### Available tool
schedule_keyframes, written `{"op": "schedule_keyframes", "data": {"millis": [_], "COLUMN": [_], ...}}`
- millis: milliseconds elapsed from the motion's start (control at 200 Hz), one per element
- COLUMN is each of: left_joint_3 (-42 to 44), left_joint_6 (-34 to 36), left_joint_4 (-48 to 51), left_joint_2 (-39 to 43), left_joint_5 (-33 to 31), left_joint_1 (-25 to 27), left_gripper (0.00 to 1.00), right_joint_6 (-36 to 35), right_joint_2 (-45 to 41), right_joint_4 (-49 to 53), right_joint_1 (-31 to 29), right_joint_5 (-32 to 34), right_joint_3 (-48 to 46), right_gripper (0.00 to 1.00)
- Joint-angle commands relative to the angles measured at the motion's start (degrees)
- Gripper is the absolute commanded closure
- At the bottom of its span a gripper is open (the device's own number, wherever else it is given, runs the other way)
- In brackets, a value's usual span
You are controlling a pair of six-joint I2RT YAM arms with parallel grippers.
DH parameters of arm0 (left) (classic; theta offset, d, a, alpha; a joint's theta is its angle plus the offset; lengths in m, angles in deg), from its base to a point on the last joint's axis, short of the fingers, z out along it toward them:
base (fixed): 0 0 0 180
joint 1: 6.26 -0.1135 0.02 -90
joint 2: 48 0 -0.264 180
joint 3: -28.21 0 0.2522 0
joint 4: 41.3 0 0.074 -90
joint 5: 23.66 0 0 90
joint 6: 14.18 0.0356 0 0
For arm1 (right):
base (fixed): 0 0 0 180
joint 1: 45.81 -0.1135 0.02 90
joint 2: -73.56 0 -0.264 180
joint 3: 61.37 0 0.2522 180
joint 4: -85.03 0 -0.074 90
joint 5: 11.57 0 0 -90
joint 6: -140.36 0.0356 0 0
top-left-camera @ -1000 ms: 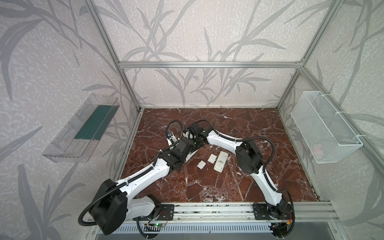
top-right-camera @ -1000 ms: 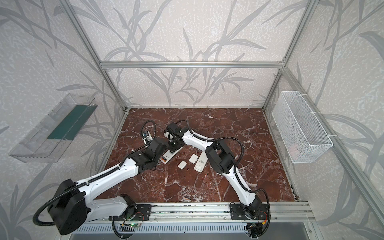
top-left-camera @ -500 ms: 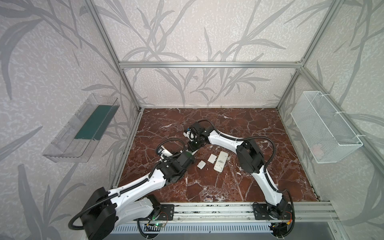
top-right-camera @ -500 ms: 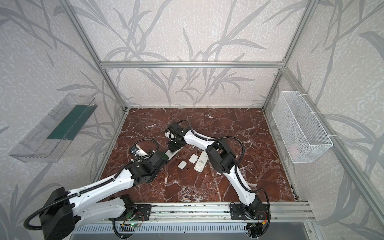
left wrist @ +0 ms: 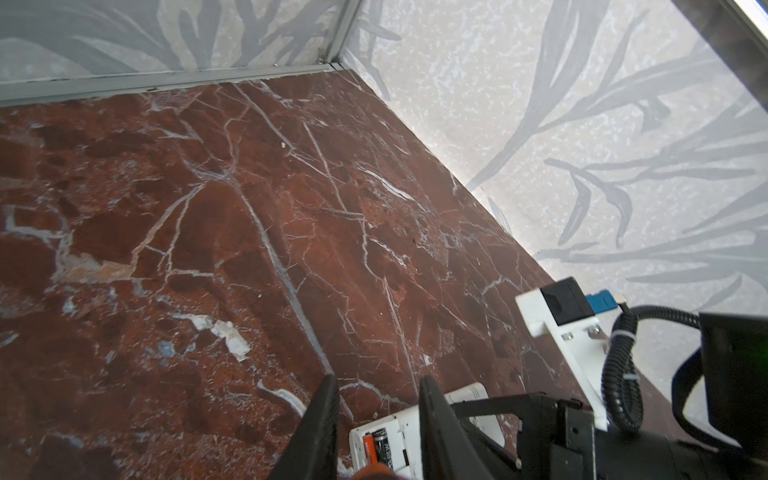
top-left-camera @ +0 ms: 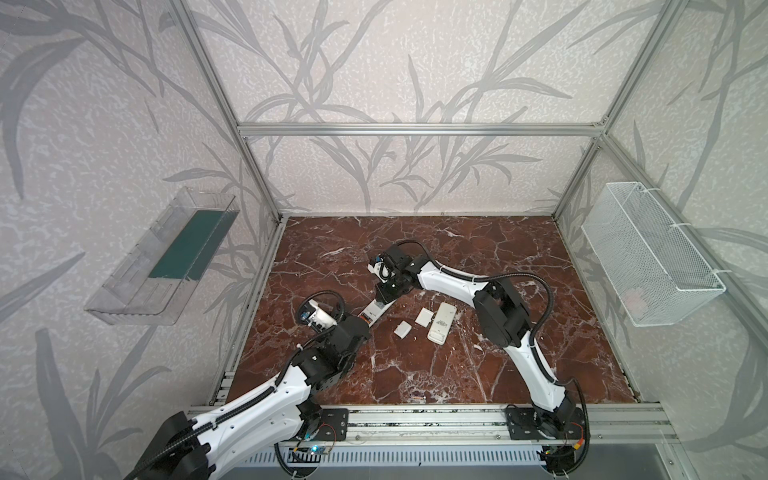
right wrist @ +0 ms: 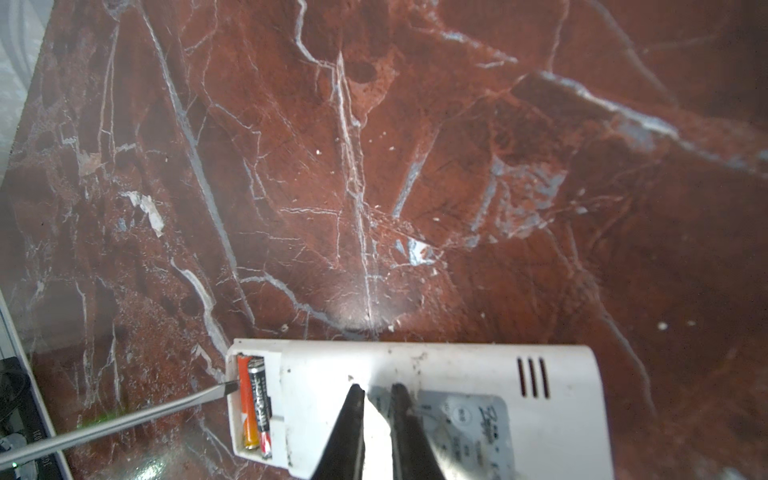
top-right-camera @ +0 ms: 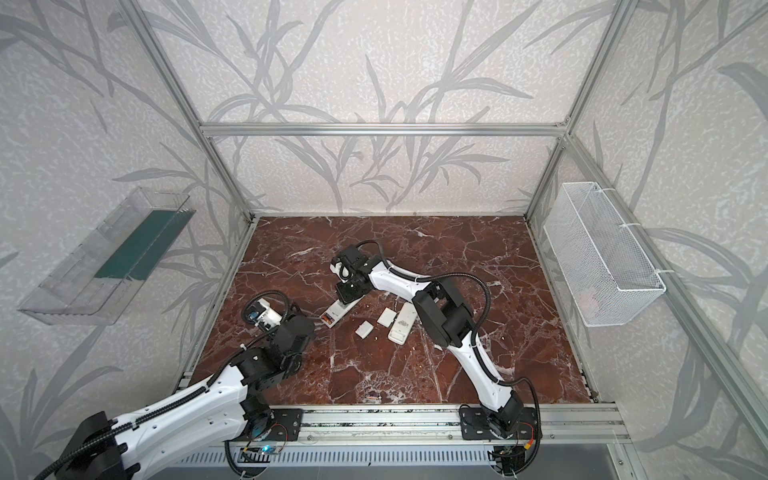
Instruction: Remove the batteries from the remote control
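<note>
A white remote control [right wrist: 436,374] lies back up on the red marble floor, its battery bay open at one end. Two batteries sit side by side in the bay, one orange [right wrist: 245,407] and one black [right wrist: 261,409]; the left wrist view also shows the orange [left wrist: 368,446] and black [left wrist: 381,444] batteries. My right gripper [right wrist: 377,387] is shut, its tips pressing on the remote's back. My left gripper [left wrist: 376,380] holds an orange-handled screwdriver [right wrist: 124,419]. The blade tip rests at the bay's end wall beside the orange battery. In both top views the remote [top-left-camera: 374,309] lies between the two grippers.
A second white remote [top-left-camera: 441,322] and two small flat white covers [top-left-camera: 424,316] [top-left-camera: 402,330] lie to the right of the first remote. A wire basket [top-left-camera: 648,257] hangs on the right wall and a clear tray [top-left-camera: 166,257] on the left wall.
My left arm has drawn back toward the front left, from beside the right gripper to the remote's near end. The right gripper has stayed on the remote.
</note>
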Motion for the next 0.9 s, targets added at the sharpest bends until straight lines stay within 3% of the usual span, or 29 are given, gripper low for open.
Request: {"op": "schedule_keyframes", "data": {"millis": [0, 115, 315, 495, 690, 895], "left_joint_3": [1.56, 0.25, -2.59, -4.78, -5.12, -3.69], "left_joint_6": [18.78, 23.45, 30.95, 37.29, 38.20, 37.18], "left_joint_4": [-11.80, -10.05, -5.75, -7.13, -11.22, -13.45], "left_joint_2": [1.68, 3.89, 1.37, -4.28, -7.40, -5.01], "left_joint_5": [12.27, 22.31, 38.86, 49.68, 56.97, 61.96], "left_joint_1": [-3.69, -10.21, -21.97, -29.30, -32.46, -32.43], "left_gripper": [1.00, 1.00, 1.00, 1.00, 1.00, 1.00], "right_joint_6": [0.59, 1.52, 2.98, 6.28, 8.74, 8.71], "right_joint_2": [2.39, -2.50, -9.62, -13.74, -12.20, -6.50], "right_joint_4": [6.40, 3.66, 2.69, -0.25, -3.45, -3.59], "right_joint_1": [0.01, 0.06, 0.01, 0.04, 0.01, 0.16], "right_joint_5": [2.60, 2.83, 3.62, 4.48, 4.72, 4.66], "right_joint_3": [-4.53, -7.89, -9.78, -16.85, -21.23, -14.90], "right_gripper": [0.84, 0.80, 0.64, 0.64, 0.68, 0.69]}}
